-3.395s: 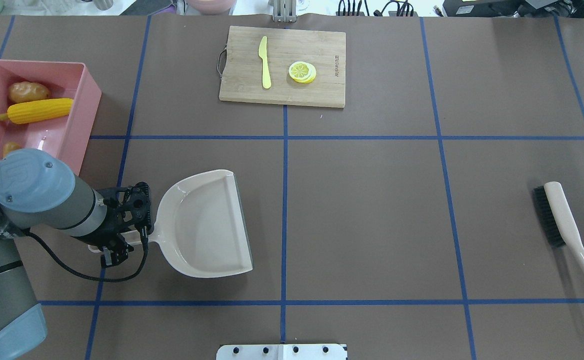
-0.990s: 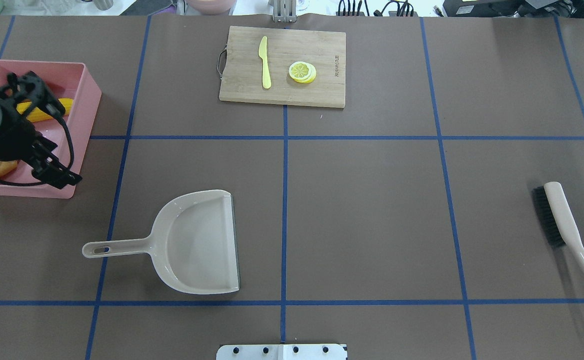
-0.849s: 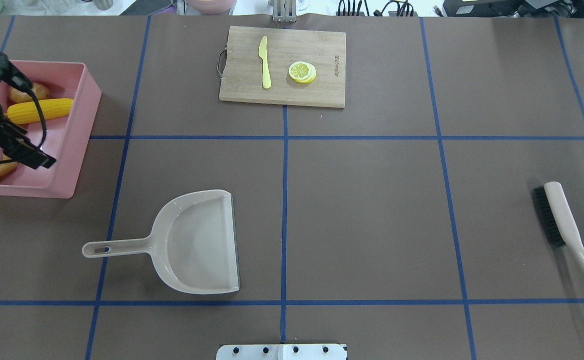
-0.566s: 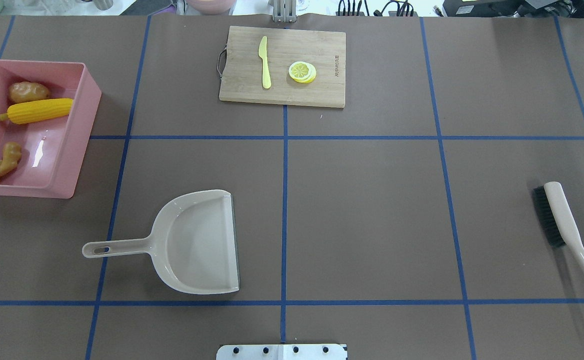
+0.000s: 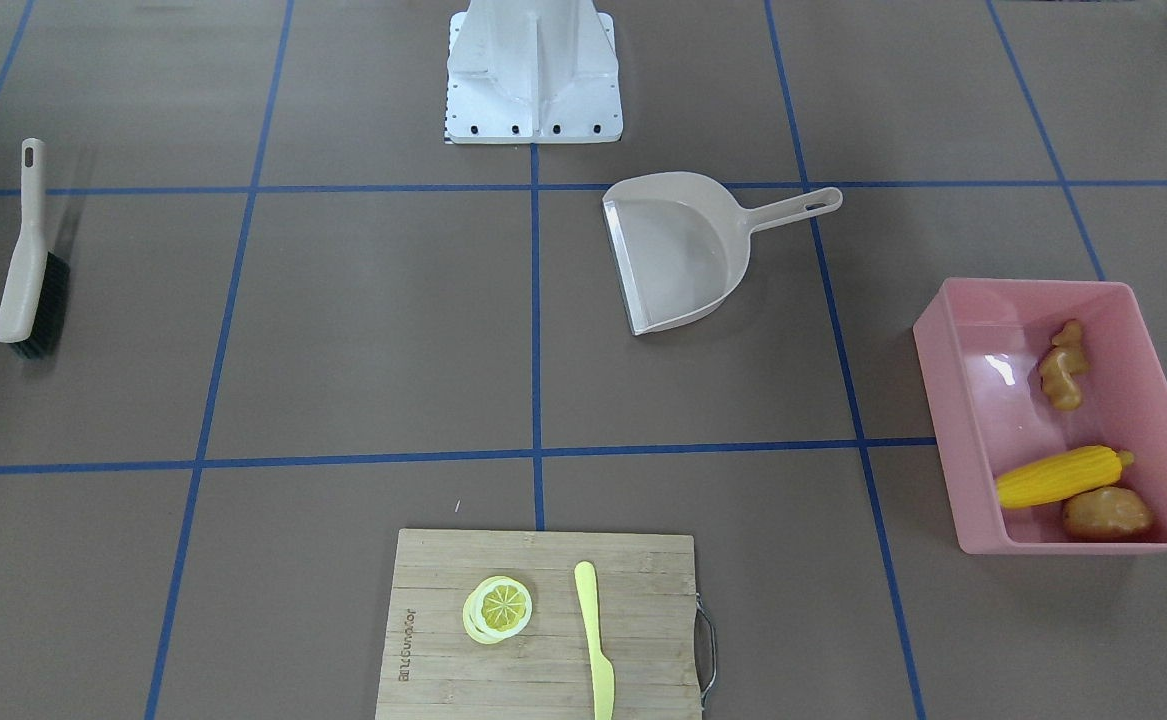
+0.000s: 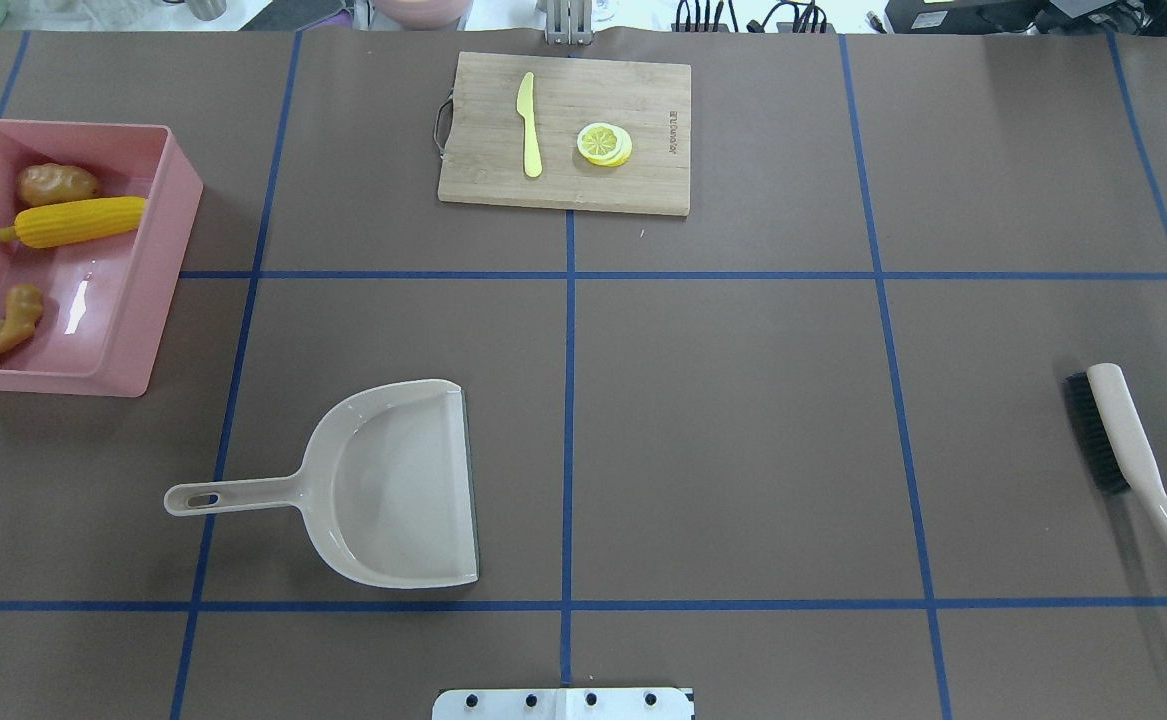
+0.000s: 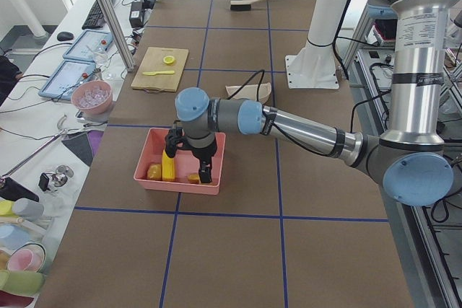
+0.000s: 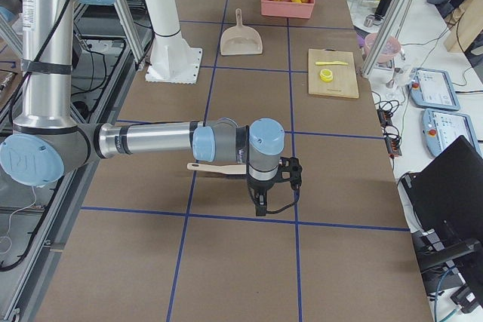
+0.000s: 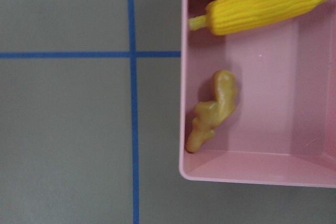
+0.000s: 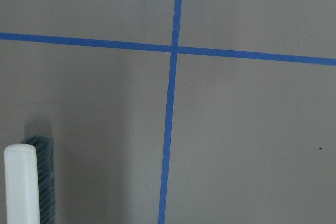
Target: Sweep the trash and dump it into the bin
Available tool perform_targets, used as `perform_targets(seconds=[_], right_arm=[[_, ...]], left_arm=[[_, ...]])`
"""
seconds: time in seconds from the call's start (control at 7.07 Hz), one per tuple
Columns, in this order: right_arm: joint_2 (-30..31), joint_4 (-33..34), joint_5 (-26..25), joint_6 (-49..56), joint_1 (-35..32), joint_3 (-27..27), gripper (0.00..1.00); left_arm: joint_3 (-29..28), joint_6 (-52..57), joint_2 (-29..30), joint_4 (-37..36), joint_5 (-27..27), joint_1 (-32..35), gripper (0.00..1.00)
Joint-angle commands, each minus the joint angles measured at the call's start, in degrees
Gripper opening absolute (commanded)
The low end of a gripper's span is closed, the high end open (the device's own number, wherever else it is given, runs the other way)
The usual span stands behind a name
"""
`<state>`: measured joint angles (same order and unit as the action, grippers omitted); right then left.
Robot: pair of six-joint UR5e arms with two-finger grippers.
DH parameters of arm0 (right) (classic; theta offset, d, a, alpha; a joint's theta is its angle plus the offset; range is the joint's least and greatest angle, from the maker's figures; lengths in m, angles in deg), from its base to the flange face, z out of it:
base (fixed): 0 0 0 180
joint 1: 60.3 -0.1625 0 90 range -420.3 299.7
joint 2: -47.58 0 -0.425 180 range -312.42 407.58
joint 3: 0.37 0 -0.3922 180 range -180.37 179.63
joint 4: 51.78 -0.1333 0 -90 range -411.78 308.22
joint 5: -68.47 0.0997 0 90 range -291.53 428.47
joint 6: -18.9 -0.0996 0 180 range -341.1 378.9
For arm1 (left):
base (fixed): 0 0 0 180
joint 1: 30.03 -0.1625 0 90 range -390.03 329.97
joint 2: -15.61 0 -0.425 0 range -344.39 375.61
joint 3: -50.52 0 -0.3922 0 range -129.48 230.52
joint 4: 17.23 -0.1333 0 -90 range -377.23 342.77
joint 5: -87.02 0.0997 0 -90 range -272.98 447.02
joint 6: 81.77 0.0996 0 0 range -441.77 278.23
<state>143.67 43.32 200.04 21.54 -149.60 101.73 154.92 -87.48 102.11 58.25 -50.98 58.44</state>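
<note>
The pink bin (image 6: 171,235) stands at the table's far left. Inside lie the yellow corn cob (image 6: 73,221), the brown potato (image 6: 56,183) and the tan ginger root (image 6: 5,325). The left wrist view shows the corn (image 9: 262,9) and the ginger (image 9: 212,111) from above in the bin (image 9: 273,93). My left gripper (image 7: 189,167) shows only in the exterior left view, above the bin; it is open. My right gripper (image 8: 275,186) shows only in the exterior right view, near the brush; it is open.
A beige dustpan (image 6: 398,490) lies flat and empty, its handle pointing left. A beige brush (image 6: 1123,450) lies at the right edge. A wooden cutting board (image 6: 633,180) at the back holds a yellow knife (image 6: 529,125) and a lemon slice (image 6: 604,143).
My left gripper let go of the dustpan handle. The dustpan now lies flat on the table. The left arm moved left over the bin and out of the overhead view.
</note>
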Motion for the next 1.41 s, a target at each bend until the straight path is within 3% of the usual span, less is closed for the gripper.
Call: perform_targets(seconds=[0.0, 0.42, 0.85, 1.27], right_arm=[[0.06, 0.00, 0.00, 0.00, 0.00, -0.15, 1.00], [0.06, 0.00, -0.53, 0.00, 0.00, -0.15, 1.00], [0.06, 0.00, -0.62, 0.00, 0.00, -0.15, 1.00], [0.06, 0.00, -0.62, 0.00, 0.00, -0.15, 1.00]], left_arm=[[-3.66, 0.34, -0.98, 0.20, -0.52, 1.87, 0.98], [-4.47, 0.43, -1.07, 0.90, 1.15, 2.05, 0.98], [-9.91, 0.26, -1.15, 11.08, 1.24, 1.97, 0.98], [-9.13, 0.17, -1.15, 10.75, 1.15, 2.05, 0.98]])
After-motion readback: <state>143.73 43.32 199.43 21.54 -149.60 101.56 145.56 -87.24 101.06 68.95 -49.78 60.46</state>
